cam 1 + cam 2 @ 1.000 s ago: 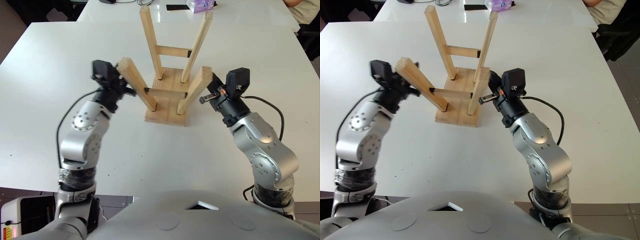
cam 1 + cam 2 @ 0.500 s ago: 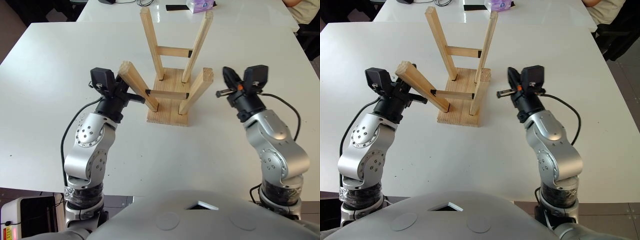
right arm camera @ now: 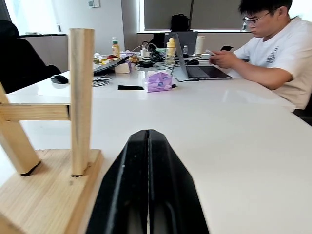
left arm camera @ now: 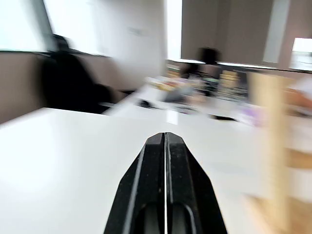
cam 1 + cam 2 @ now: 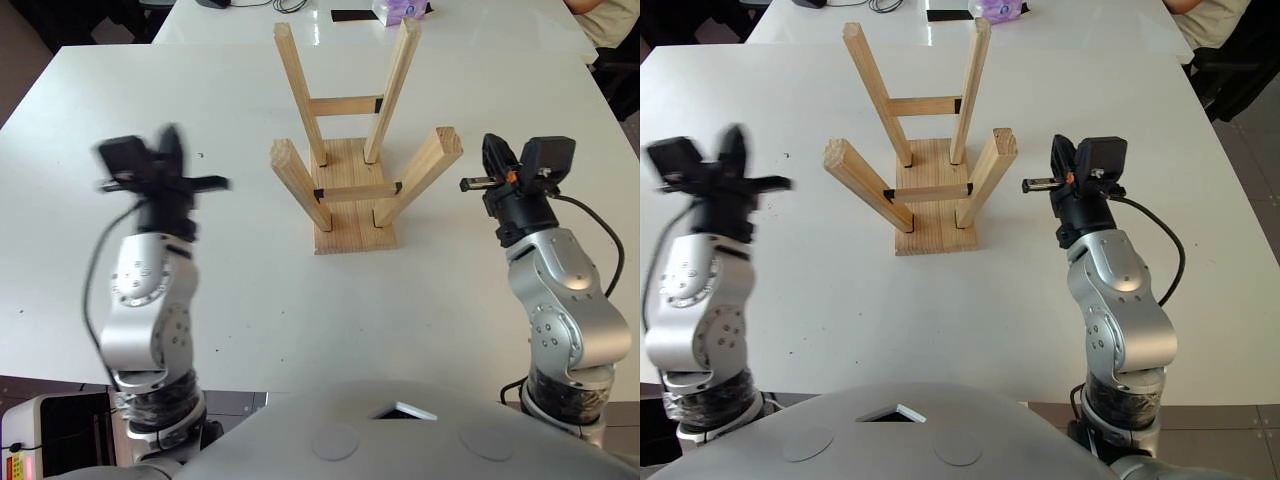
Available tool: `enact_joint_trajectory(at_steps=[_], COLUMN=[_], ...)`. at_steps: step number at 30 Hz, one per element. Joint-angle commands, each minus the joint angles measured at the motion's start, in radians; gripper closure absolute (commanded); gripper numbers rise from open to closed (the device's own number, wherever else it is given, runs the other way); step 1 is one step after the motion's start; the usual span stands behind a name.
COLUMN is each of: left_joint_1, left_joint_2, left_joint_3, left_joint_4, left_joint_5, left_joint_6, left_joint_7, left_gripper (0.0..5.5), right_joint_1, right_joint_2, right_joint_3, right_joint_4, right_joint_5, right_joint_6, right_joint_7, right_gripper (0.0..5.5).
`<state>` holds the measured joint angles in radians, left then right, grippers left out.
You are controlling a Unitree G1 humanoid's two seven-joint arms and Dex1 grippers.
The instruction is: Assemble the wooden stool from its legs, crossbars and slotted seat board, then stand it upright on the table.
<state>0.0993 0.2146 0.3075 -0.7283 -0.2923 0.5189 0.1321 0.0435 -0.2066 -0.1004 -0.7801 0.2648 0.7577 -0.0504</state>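
The wooden stool stands upside down at the middle of the white table point(image 5: 260, 300), its seat board point(image 5: 352, 236) flat on the surface. Two far legs point(image 5: 300, 95) rise steeply, joined by a crossbar point(image 5: 345, 104). The two near legs point(image 5: 298, 186) splay outward, with a second crossbar point(image 5: 356, 190) between them. My left gripper point(image 5: 168, 160) is out to the stool's left, well apart from it, its fingers point(image 4: 165, 135) shut on nothing. My right gripper point(image 5: 493, 156) hovers just right of the right near leg point(image 5: 422, 176), apart from it, and shut point(image 3: 148, 132) with nothing held.
A second white table stands behind, carrying a purple tissue pack point(image 5: 402, 10) and a flat black item point(image 5: 352, 15). Open tabletop lies on both sides of the stool and toward the near edge.
Both grippers have drawn away from the tops of the near legs. The left arm swung far out to the left, the right one moved right. The stool has shifted slightly to the right.
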Motion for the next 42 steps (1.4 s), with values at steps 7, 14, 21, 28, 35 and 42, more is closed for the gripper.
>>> enact_joint_trajectory(at_steps=[7,14,21,28,35,42], left_joint_1=[0.09,0.064,0.042,-0.007,-0.484,-0.566], left_joint_2=[-0.088,-0.06,-0.086,-0.165,0.015,0.102], left_joint_3=[-0.49,-0.525,-0.321,0.014,0.035,-0.076], left_joint_4=[-0.117,-0.092,-0.031,-0.02,-0.128,-0.183], left_joint_5=[-0.077,-0.107,-0.066,-0.316,-0.696,-0.942], left_joint_6=[0.078,0.112,0.068,0.048,0.124,0.161], left_joint_7=[-0.17,-0.222,-0.123,-0.045,0.04,0.167], left_gripper=[5.48,5.48,5.48,5.48,5.48,5.48], right_joint_1=[-0.049,-0.094,-0.056,-0.194,-0.563,-0.711], right_joint_2=[0.042,0.026,-0.005,0.013,0.146,0.115], right_joint_3=[0.261,0.296,0.162,-0.094,-0.049,-0.116], right_joint_4=[-0.09,-0.051,0.003,0.07,0.001,-0.012], right_joint_5=[0.158,0.18,0.066,0.137,0.461,0.697], right_joint_6=[0.1,0.109,0.029,-0.024,0.194,0.244], right_joint_7=[0.172,0.216,0.133,0.103,0.032,-0.047], right_gripper=[5.5,5.5,5.5,5.5,5.5,5.5])
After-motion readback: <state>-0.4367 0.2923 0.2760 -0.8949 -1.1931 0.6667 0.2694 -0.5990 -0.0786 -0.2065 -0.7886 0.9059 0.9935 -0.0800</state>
